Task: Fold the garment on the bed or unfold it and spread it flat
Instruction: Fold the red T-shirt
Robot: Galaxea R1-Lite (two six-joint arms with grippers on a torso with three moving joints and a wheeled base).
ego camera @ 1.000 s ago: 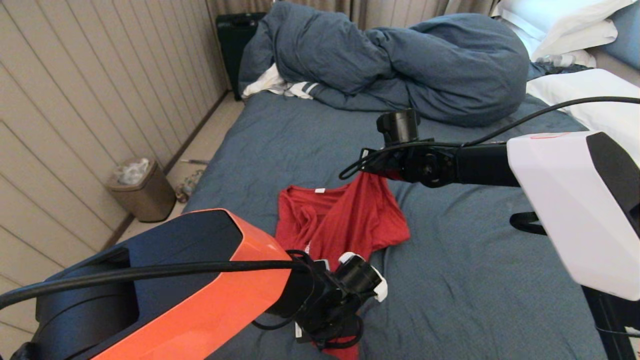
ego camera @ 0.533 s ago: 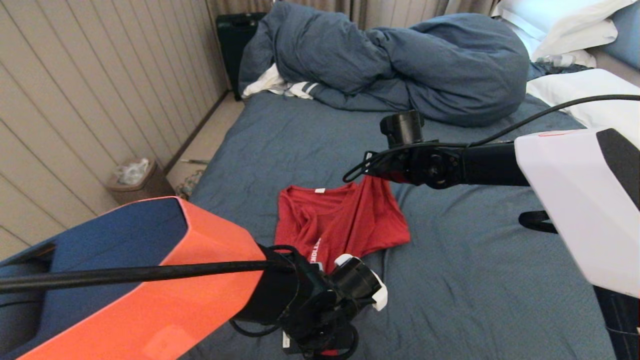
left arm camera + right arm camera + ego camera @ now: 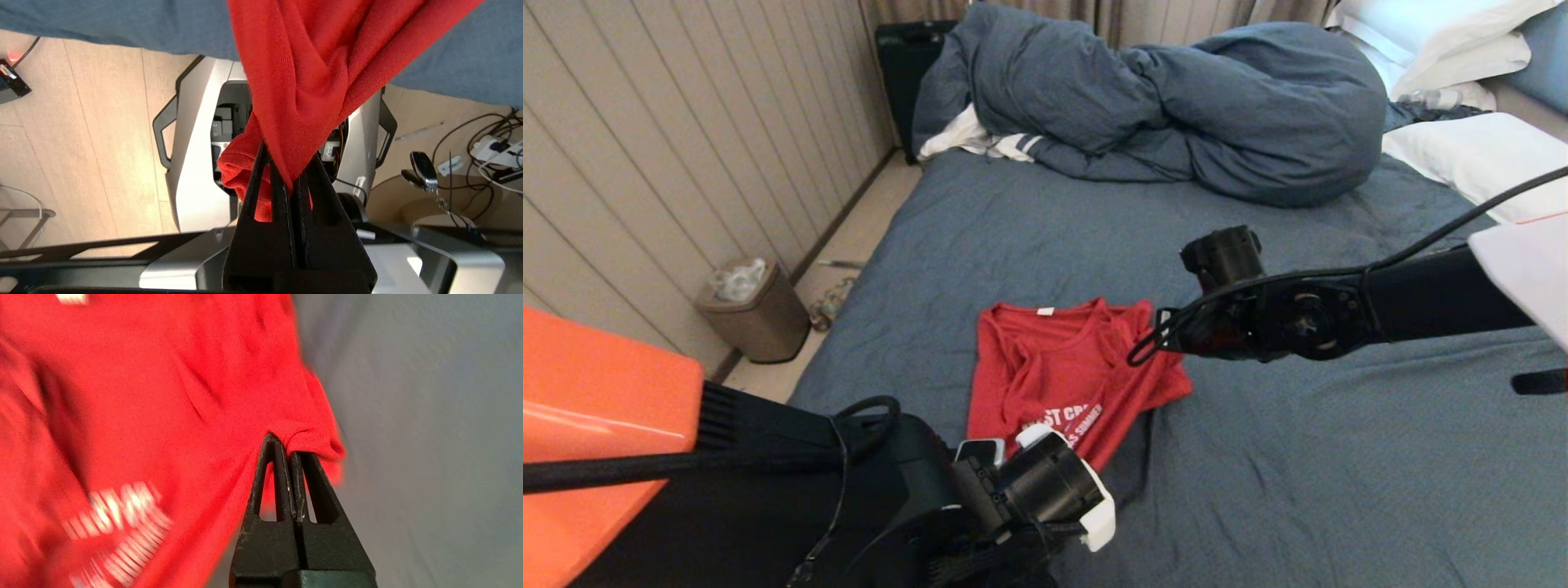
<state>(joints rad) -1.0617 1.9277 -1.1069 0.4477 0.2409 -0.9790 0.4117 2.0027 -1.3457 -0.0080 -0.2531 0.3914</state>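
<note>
The garment (image 3: 1062,376), a red T-shirt with white lettering, lies crumpled on the bed (image 3: 1298,457) with its collar toward the far side. My right gripper (image 3: 287,447) is shut on a fold at the shirt's right edge, low over the sheet; in the head view its fingers are hidden behind the right wrist (image 3: 1258,322). At the bed's near edge, my left gripper (image 3: 289,163) is shut on a bunch of the garment (image 3: 318,61), pulled taut over the floor. The left wrist (image 3: 1045,490) hides that grip in the head view.
A bunched blue-grey duvet (image 3: 1176,106) and a white striped cloth (image 3: 980,139) lie at the far end. White pillows (image 3: 1478,155) lie far right. A bin (image 3: 756,314) stands on the floor by the panelled wall, left of the bed. Cables (image 3: 482,155) lie on the floor.
The right gripper has dropped and moved to the right with the shirt's edge. The left arm has drawn back toward the near edge, stretching the shirt so its white lettering shows.
</note>
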